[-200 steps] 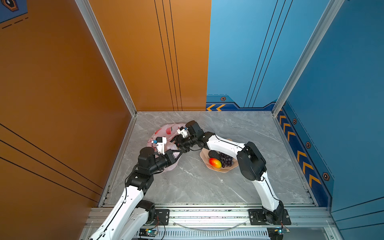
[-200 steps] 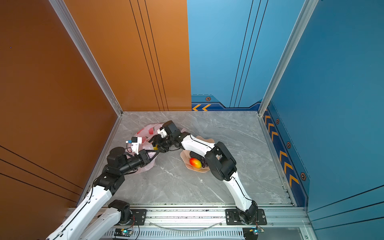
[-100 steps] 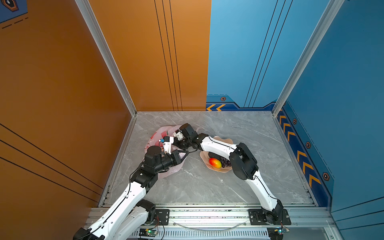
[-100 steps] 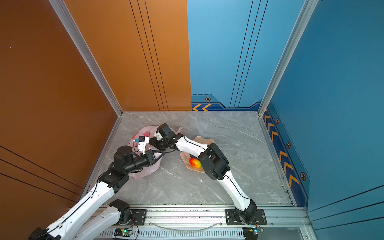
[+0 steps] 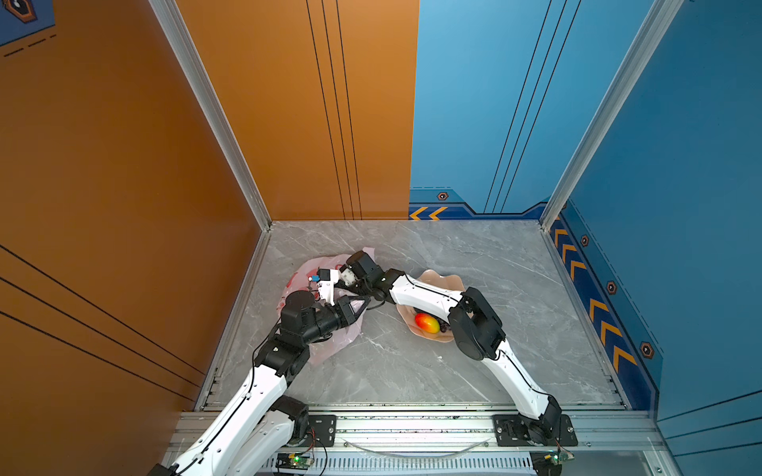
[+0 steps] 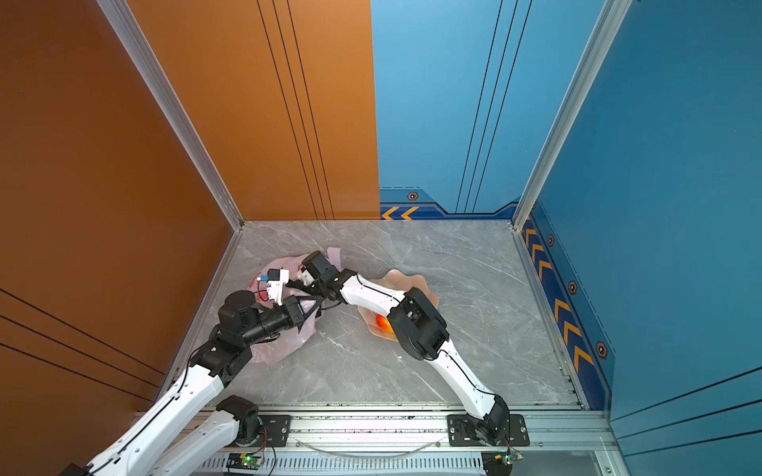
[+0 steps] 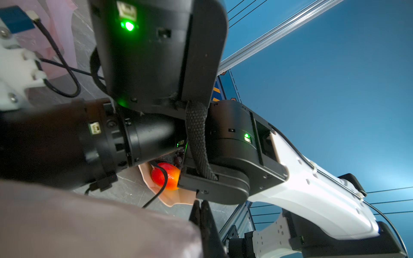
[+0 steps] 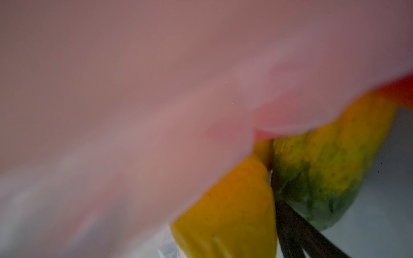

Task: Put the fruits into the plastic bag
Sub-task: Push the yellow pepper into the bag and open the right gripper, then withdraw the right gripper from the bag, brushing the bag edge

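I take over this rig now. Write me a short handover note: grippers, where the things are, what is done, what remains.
Left gripper: shut on the edge of the plastic bag.
Right gripper: inside the bag; open or shut cannot be told.
Done: at least a yellow fruit and a green-yellow fruit lie under the bag film in the right wrist view.
Left: the mango and the grapes are in the bowl.

Grey marble tabletop (image 5: 412, 371) bears the plastic bag (image 5: 332, 350) and a peach bowl (image 5: 443, 278).
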{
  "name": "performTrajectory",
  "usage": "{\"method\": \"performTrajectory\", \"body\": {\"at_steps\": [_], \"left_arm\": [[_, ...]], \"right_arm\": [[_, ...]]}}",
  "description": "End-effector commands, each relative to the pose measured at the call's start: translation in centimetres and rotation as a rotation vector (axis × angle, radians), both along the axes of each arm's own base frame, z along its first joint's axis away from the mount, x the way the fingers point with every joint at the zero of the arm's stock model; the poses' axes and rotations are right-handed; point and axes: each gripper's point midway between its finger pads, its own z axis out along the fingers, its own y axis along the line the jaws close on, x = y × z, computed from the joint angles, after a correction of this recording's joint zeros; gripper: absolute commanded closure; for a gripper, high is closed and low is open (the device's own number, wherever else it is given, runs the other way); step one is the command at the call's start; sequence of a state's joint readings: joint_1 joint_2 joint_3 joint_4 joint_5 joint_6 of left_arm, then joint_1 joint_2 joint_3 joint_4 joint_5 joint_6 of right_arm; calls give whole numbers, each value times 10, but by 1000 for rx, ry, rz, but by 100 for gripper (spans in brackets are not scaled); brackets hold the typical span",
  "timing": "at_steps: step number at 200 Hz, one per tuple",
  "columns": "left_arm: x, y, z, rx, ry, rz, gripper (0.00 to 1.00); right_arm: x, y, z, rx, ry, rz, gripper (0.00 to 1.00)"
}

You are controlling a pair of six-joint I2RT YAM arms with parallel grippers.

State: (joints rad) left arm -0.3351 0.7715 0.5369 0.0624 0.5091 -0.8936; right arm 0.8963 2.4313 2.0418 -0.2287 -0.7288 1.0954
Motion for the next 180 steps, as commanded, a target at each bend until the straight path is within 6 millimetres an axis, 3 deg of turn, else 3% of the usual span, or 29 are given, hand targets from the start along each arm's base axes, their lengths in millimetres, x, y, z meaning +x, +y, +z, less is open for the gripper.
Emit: {"method": "performTrajectory", "body": {"at_steps": [1, 41, 103, 145, 180], "left_arm": [[-1, 5, -3, 5, -12, 9, 100], [-1, 23, -6, 2, -2, 72, 100], [-21, 87, -25, 78, 46, 381, 100], [-26, 97, -28, 61, 65, 413, 100], [-25, 101, -24, 52, 62, 429, 100]], "right_arm": [[1, -6, 12, 7, -29, 11, 0], [8, -23, 24, 8, -48, -5, 0], [16, -52, 26, -33, -62, -39, 0], [21, -65, 38, -53, -105, -53, 0], [29, -91, 56, -106, -186, -81, 0]]}}
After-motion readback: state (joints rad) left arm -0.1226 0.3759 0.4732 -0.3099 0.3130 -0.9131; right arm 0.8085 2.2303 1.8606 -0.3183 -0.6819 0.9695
